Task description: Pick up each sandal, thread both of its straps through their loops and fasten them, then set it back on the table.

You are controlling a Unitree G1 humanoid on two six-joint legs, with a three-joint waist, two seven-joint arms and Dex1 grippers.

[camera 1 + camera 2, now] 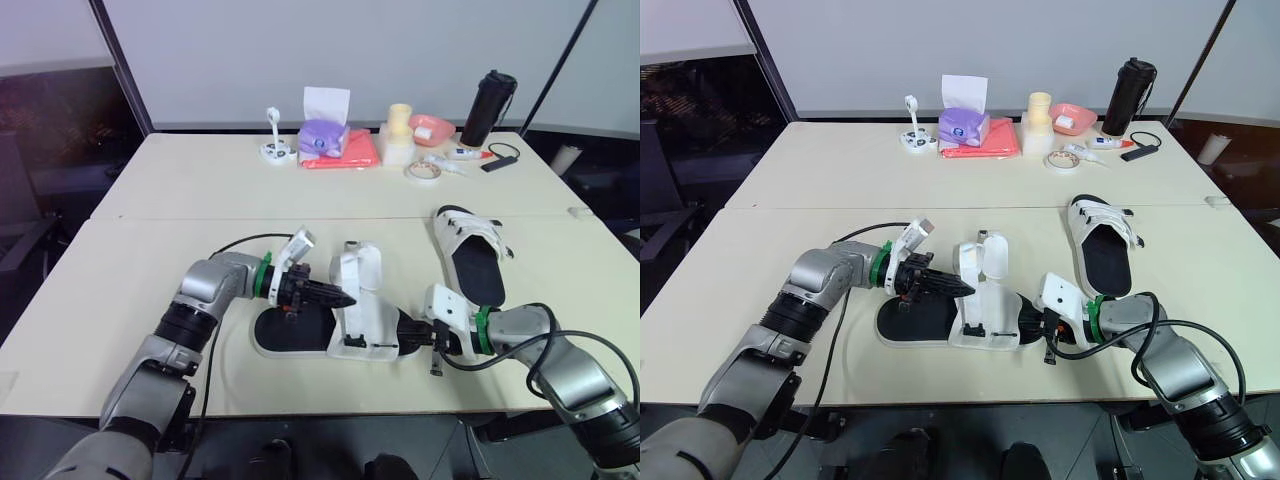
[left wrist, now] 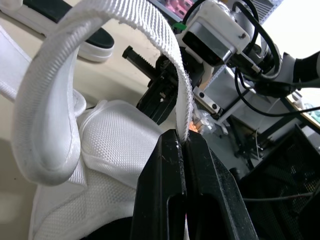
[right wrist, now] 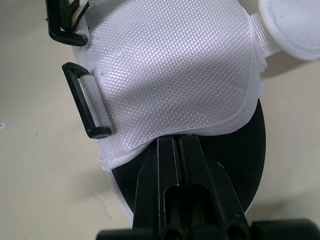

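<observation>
One sandal [image 1: 362,318] lies near the front edge of the table [image 1: 200,180], between the two arms. Its black sole [image 1: 285,332] looks flat on the table, so I think it has not been lifted much, if at all. The left gripper [image 1: 345,297] has its two fingers pressed together on a white strap [image 2: 125,25], pinching it partway along. The strap curves up and over in a big bend and is not stuck down. The right gripper [image 1: 405,328] comes in from the other side. Its fingers are shut tight on the edge of the sandal, where the white cloth [image 3: 170,70] meets the sole, and it seems to hold the shoe steady.

On the side of the white cloth there is a black loop [image 3: 91,107] with a grey bar. Nothing goes through it. A second loop [image 3: 67,22] sits just beside it, and the held strap goes through that one.

The other sandal [image 1: 478,270] lies flat on the table, off to the right and a bit further back. No gripper touches it. Its straps cross over the top, but I cannot tell if they are done up.

So the job looks like it is in its early part for this sandal. The strap is in hand and through its loop, but it has to fold back and be pressed down. Then the second strap has to go through its loop and be pressed down too, and the sandal must be let go on the table
</observation>
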